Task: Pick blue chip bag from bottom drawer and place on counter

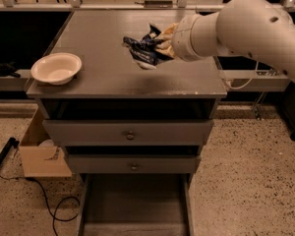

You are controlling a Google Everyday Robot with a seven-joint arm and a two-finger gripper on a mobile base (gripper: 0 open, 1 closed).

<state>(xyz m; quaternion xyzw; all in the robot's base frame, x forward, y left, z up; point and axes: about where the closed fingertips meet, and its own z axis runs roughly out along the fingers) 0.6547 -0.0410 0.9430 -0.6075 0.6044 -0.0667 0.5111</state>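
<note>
Pick looks done: the chip bag [141, 52] is out of the bottom drawer [135, 205], which stands pulled out below. The gripper [163, 39] is over the middle of the counter [98, 38], fingers clamped on the bag's right end. The bag hangs above the top. Left to do: set it down, let go. The bowl [56, 69] sits well apart, at the left edge.

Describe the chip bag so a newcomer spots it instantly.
Find the flat grey counter atop the drawer cabinet. Over its middle, the robot's gripper holds a crumpled navy foil chip bag. Its only neighbour is a round white bowl at the left edge.
</note>
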